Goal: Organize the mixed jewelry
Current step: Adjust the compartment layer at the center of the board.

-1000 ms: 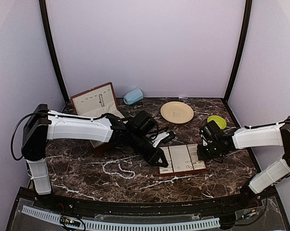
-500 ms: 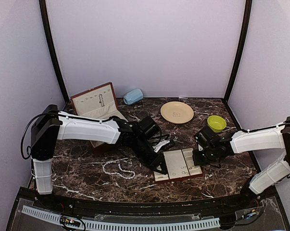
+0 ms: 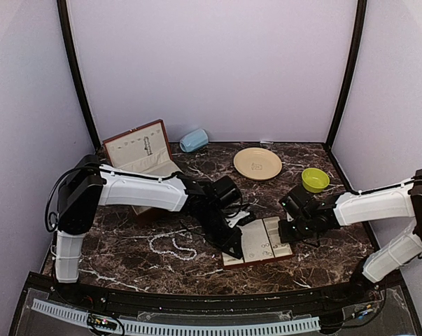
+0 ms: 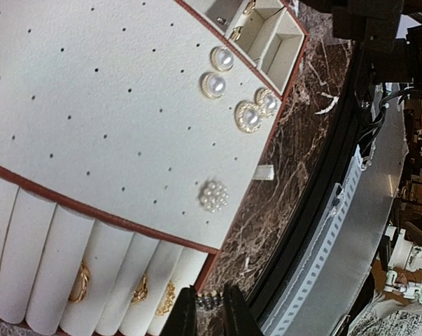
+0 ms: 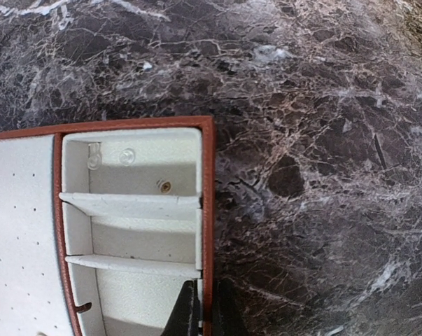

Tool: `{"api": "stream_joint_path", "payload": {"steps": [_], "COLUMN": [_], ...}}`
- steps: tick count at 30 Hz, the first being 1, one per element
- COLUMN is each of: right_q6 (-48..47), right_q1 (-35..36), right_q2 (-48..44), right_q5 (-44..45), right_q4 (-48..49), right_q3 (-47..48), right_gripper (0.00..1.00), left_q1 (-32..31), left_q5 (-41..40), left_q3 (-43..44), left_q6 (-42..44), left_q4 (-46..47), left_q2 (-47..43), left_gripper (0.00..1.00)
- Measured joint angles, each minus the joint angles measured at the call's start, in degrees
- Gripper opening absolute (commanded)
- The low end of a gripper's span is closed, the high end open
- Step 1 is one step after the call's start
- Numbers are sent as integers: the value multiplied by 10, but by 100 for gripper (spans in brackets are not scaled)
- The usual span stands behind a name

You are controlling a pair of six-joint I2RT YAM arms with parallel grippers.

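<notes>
The cream slotted tray point(image 3: 261, 241) with a red-brown rim lies between both arms. My left gripper point(image 3: 233, 249) is shut on a small beaded piece over the tray's left end; in the left wrist view the fingertips point(image 4: 209, 312) pinch it beside the ring rolls. My right gripper point(image 3: 288, 231) is shut on the tray's right wall point(image 5: 208, 196), one finger on each side. On the tray sit pearl earrings point(image 4: 223, 59), a pearl cluster point(image 4: 213, 195), gold rings point(image 4: 80, 283) and a small stud point(image 5: 165, 186). A white bead strand point(image 3: 170, 245) lies on the marble to the tray's left.
An open red-brown box point(image 3: 137, 150) stands at the back left beside a blue cup point(image 3: 194, 140) on its side. A cream plate point(image 3: 257, 163) and a green bowl point(image 3: 314, 179) sit behind the tray. The table's front edge point(image 4: 315, 231) is close to the tray's corner.
The tray has shifted left and toward the front edge, with both grippers moving along at its two ends. The bead strand has stayed put.
</notes>
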Motion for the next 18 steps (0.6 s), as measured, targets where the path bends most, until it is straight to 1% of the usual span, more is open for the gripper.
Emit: {"api": "stream_joint_path", "payload": {"steps": [7, 18], "right_q6": [4, 5], "right_q1": [4, 7], "right_q2": [4, 6], "right_q5": [1, 5], "right_q4": [9, 12], "right_q3": [-1, -1], "right_gripper": [0, 0], "left_q1": [-7, -12], "left_q5": [-18, -23], "left_q3": [28, 54], "left_q6": [11, 19], "left_q4": [-29, -40], "left_q2": [18, 44], "left_gripper": [5, 5]}}
